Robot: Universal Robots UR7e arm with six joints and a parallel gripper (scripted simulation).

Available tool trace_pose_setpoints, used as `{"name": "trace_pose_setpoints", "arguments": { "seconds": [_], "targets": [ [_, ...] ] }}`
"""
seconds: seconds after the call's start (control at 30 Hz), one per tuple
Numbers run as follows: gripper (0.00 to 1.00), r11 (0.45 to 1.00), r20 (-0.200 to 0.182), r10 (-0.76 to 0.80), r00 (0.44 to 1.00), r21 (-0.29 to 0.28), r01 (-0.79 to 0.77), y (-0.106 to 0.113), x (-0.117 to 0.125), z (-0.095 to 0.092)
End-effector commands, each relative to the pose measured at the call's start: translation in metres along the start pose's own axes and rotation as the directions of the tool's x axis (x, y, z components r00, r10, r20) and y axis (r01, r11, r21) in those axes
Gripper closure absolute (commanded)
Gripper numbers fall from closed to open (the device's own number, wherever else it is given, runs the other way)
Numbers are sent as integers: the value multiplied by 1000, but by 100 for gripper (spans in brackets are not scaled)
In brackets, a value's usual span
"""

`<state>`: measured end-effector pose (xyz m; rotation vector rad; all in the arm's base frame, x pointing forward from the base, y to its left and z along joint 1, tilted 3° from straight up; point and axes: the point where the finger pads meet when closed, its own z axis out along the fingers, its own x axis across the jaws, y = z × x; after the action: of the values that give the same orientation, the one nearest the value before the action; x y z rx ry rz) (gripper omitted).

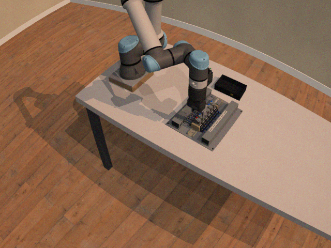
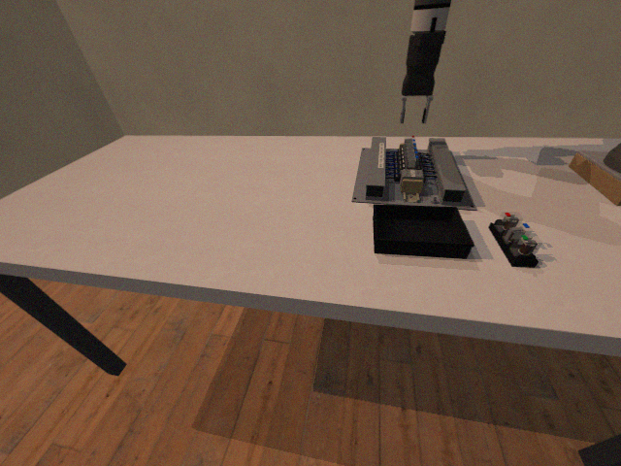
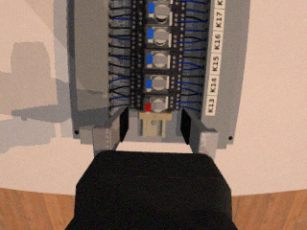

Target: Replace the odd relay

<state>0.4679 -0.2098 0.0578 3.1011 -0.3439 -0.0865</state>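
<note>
Wrist view: red-button relay (image 3: pixel 156 105) lies below, between the spread fingers.
Gripper (image 2: pixel 412 116): wide open, empty.
Relays: boxy, translucent.

Tray (image 2: pixel 422 235) before relay panel (image 2: pixel 363 183); spares holder (image 2: pixel 512 250) right of tray

Top view looks steeply down from afar; exterior faces my pincer (image 2: pixel 412 116) across the table; wrist peers straight down, close. All 3 share the relay panel (image 1: pixel 226 125).

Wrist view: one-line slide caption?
Open gripper above relay row: four blue test buttons, one red button nearest the fingers.
</note>
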Motion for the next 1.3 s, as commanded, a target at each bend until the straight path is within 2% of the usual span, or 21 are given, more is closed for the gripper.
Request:
{"name": "trace_pose_setpoints", "arguments": {
  "seconds": [0.0,0.57,0.73,1.27],
  "targets": [
    [0,1000,-1,0,1000,-1,0,0,0,-1],
    [0,1000,-1,0,1000,-1,0,-1,0,-3],
    [0,1000,-1,0,1000,-1,0,-3,0,42],
    [0,1000,-1,0,1000,0,0,-3,0,40]
  ]
}}
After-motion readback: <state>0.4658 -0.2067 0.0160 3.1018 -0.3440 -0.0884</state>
